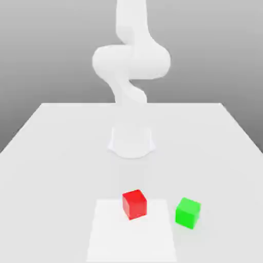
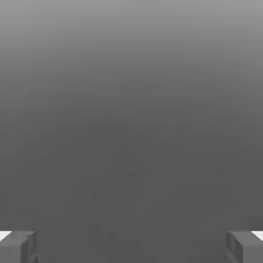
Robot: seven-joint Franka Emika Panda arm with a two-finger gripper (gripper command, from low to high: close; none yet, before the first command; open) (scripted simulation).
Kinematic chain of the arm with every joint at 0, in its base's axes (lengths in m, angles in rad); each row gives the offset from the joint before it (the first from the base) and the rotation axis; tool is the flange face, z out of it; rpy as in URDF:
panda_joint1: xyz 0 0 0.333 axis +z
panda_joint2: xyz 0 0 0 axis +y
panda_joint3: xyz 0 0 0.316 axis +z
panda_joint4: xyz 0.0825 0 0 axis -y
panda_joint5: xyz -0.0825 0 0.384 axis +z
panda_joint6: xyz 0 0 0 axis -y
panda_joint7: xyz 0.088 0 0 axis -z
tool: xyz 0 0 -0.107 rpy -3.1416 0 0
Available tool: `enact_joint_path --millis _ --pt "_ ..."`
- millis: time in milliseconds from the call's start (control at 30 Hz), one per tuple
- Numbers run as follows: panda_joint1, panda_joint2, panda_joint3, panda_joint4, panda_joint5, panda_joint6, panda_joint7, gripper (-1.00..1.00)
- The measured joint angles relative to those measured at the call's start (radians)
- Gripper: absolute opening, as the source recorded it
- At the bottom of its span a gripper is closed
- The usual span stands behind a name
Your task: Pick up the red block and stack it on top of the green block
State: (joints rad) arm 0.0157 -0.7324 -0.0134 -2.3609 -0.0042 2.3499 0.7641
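While the white, smooth-skinned robot arm (image 1: 131, 61) rears up from its round base at the far middle of the table, both cubes sit down on the near side, well apart from it. That pale white tabletop (image 1: 51, 149) spreads wide across the exterior view under a plain grey backdrop. Near the front edge lies a slightly brighter white square patch (image 1: 110, 231), flat on the surface.

And there is the small bright red matte cube (image 1: 134, 204), resting on the far part of that patch, turned a little so one vertical edge faces the camera. Just off the patch, toward the exterior view's right, sits the small bright green matte cube (image 1: 187, 212), the same size as the red one, also turned at a slight angle. The two are near each other but not touching, a clear strip of table between them, and each stands flat on its own.

Over to the hand view: the two-finger gripper (image 2: 131, 247) shows its grey fingertips (image 2: 18, 246) standing far apart at opposite sides of the picture, the jaws spread wide. Nothing sits between them, no cube in their grasp, and beyond them is dim, even grey.
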Motion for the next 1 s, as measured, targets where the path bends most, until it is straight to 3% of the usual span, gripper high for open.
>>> enact_joint_path --millis 567,800,833,1000 --pt "0.090 0.614 -0.076 -0.495 -0.014 0.439 -0.325 0.00" --pt "0.065 0.900 -0.029 -0.495 0.059 0.673 -0.403 0.00" --pt "0.056 0.925 -0.019 -0.491 0.064 0.695 -0.407 -1.00" --pt "0.055 0.925 -0.019 -0.491 0.062 0.693 -0.404 -1.00"
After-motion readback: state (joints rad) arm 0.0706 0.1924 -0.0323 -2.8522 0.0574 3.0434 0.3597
